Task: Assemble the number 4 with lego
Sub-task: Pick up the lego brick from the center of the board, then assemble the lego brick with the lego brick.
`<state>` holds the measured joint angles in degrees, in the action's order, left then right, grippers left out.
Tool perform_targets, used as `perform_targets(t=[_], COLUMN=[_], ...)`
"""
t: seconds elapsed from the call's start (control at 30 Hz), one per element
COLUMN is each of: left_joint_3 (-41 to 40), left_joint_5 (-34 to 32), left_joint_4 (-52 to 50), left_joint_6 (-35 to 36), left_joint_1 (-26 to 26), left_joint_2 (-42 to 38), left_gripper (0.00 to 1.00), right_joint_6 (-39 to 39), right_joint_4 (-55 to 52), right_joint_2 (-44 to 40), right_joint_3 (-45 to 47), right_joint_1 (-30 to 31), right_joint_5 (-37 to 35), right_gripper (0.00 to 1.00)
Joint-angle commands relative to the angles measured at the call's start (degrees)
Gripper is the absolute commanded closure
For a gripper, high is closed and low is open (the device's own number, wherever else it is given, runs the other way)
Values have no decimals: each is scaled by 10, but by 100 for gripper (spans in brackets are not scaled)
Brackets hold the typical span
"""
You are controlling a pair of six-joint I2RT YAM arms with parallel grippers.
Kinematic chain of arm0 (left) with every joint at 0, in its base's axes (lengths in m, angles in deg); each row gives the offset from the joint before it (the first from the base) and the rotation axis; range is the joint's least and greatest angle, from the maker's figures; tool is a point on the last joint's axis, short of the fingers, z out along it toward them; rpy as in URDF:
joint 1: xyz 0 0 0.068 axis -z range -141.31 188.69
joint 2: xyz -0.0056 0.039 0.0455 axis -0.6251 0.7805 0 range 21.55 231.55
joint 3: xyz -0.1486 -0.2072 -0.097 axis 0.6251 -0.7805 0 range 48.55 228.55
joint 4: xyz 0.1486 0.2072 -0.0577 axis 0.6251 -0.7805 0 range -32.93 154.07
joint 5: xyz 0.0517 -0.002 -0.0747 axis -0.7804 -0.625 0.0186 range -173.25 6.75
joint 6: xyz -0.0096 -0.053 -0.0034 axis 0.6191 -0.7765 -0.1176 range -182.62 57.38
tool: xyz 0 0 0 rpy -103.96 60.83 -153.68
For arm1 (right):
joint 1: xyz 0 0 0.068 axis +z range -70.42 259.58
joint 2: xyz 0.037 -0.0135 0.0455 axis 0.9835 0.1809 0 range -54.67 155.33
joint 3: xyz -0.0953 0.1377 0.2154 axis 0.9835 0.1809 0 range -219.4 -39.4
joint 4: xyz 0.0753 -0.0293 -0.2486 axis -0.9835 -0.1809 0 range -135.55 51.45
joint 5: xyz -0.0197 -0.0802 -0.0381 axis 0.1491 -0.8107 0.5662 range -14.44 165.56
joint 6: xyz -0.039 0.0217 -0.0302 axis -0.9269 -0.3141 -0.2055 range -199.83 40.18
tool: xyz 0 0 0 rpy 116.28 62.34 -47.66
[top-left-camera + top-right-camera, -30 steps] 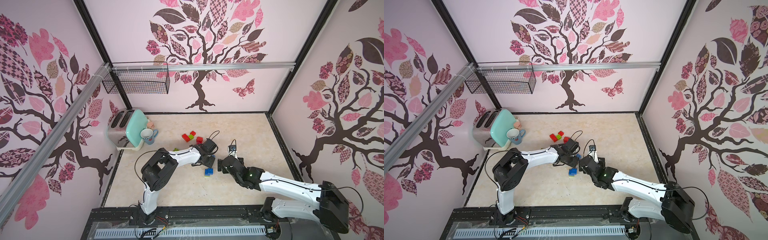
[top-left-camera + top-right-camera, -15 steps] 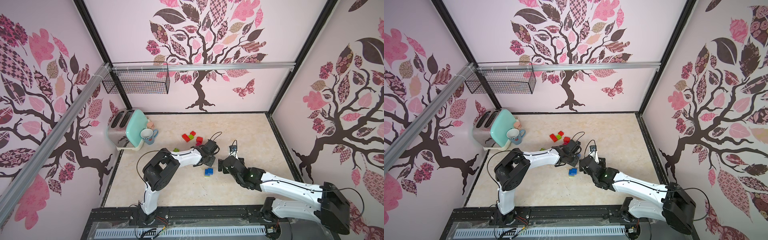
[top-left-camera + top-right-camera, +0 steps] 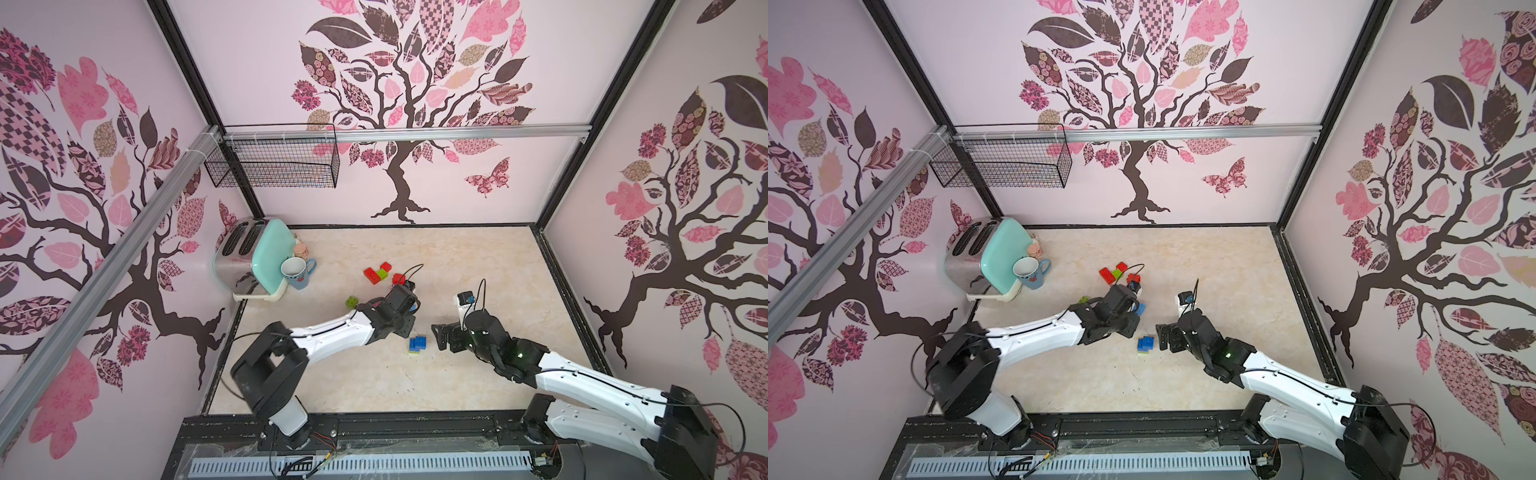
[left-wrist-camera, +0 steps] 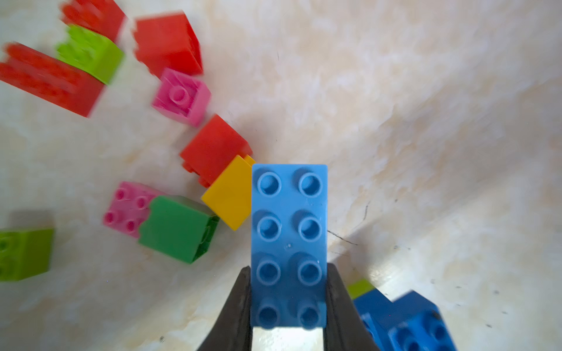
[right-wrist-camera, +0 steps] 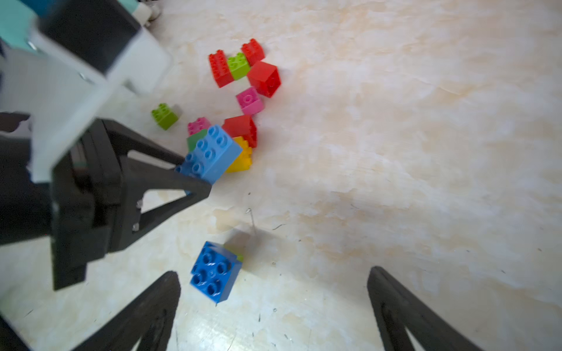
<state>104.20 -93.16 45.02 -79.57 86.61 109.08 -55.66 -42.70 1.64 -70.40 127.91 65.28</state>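
My left gripper [image 4: 288, 269] is shut on one end of a light blue eight-stud lego brick [image 4: 289, 231], which it holds lifted well above the table beside a loose pile. That pile holds red [image 4: 214, 149], yellow [image 4: 228, 194], green [image 4: 176, 228] and pink [image 4: 182, 97] bricks. In the right wrist view the held brick [image 5: 213, 153] hangs over the pile. A dark blue four-stud stack on a lime brick [image 3: 417, 344] stands between the arms. My right gripper [image 3: 439, 337] is open just right of that stack [image 5: 216, 270], with nothing between its fingers.
A red and lime cluster [image 3: 378, 272] and a lone lime brick [image 3: 352, 301] lie farther back. A mint toaster [image 3: 253, 257] and a blue mug [image 3: 297, 272] stand at the back left. A wire basket [image 3: 274, 160] hangs on the back wall.
My left gripper has shut on the light blue brick and lifted it, shifting slightly left. The right arm has barely moved.
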Motion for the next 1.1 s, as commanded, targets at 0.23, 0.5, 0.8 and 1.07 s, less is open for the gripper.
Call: perform_targets(t=[0.23,0.5,0.8,1.07], left_joint_3=[-78,-103,-150,-173], left_joint_5=[-13,-51,-16,69], left_joint_4=[22,13,40,22], left_joint_6=[-44,-41,-114,-64], left_joint_1=[-23,-26,-48,-53], left_joint_2=[-177,-216,-270,-304], left_gripper=[100,100,100,100], right_joint_6=[-122,-119,-134,-138], right_joint_4=[19,27,81,92], right_joint_2=[36,135,188,225], right_joint_3=[-24,-32,-20,-22], right_joint_1=[52,56,58,57], right_joint_5=[246,229,201,175], right_gripper=[20,57,89,100])
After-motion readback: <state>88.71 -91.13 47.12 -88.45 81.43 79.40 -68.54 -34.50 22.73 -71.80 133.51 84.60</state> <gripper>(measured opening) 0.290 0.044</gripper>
